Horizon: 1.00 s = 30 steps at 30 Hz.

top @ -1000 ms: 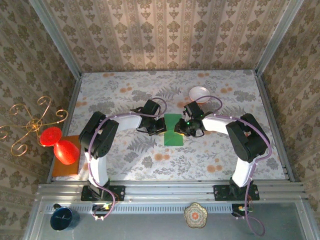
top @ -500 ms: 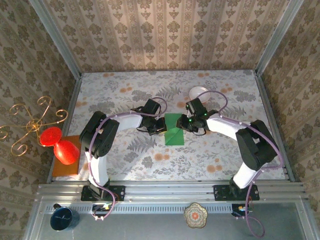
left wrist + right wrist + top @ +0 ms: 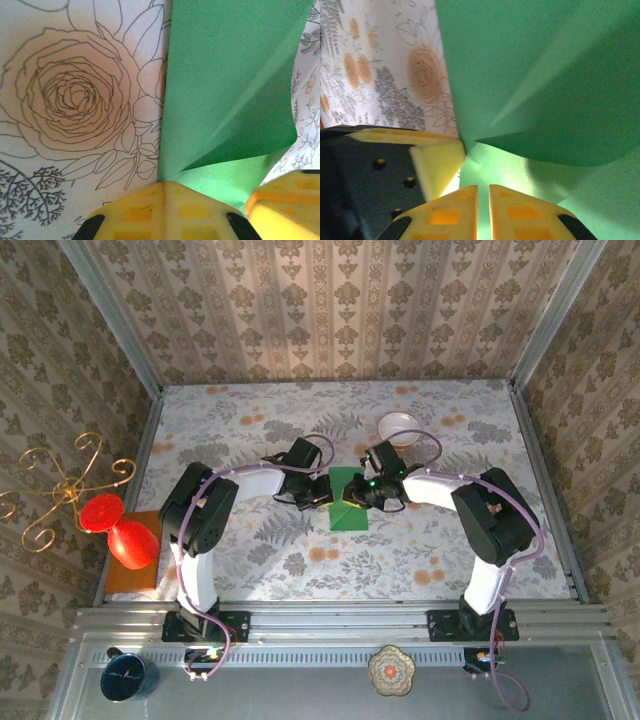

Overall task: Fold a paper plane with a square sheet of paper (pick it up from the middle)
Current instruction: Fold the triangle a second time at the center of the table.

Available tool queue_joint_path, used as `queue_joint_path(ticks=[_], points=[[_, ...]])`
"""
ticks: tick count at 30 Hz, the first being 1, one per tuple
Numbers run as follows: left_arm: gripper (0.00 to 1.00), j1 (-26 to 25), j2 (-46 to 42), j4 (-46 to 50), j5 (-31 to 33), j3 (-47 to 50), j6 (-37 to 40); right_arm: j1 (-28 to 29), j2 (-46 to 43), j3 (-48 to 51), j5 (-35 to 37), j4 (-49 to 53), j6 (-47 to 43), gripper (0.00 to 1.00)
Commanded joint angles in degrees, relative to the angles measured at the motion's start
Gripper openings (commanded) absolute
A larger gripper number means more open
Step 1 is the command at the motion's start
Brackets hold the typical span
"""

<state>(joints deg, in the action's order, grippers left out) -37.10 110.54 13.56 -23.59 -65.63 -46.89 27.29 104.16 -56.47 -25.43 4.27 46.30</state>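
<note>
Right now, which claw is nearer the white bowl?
The right claw, at the green paper's right edge, with the white bowl just beyond. The left claw is across the paper.

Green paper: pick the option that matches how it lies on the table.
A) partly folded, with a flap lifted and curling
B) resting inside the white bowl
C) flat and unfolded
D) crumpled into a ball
A: the green paper shows a slanted crease, and one flap curls up above the layer beneath it.
</note>
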Motion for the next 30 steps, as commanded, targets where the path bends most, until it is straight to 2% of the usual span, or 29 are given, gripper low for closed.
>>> queue_joint_path(ticks=[1,11,22,30], points=[[0.00,-0.25,0.64,1.56,-0.04,-0.96,0.66,0.22,1.42,-1.37,-1.04,-0.77,1.72,0.16],[0.00,-0.25,-0.49,0.51,-1.34,-1.59,0.66,0.22,2.20,-0.10,4.92,2.75,2.34,0.15],[0.00,-0.77,-4.27,-2.55,-1.82,-0.38,-0.35,0.22,2.98,0.61,7.46,3.81,3.35,0.15],[0.02,-3.30,-8.57,-4.64,-0.19,3.76,-3.46,0.22,2.73,1.09,8.56,4.39,3.86,0.15]])
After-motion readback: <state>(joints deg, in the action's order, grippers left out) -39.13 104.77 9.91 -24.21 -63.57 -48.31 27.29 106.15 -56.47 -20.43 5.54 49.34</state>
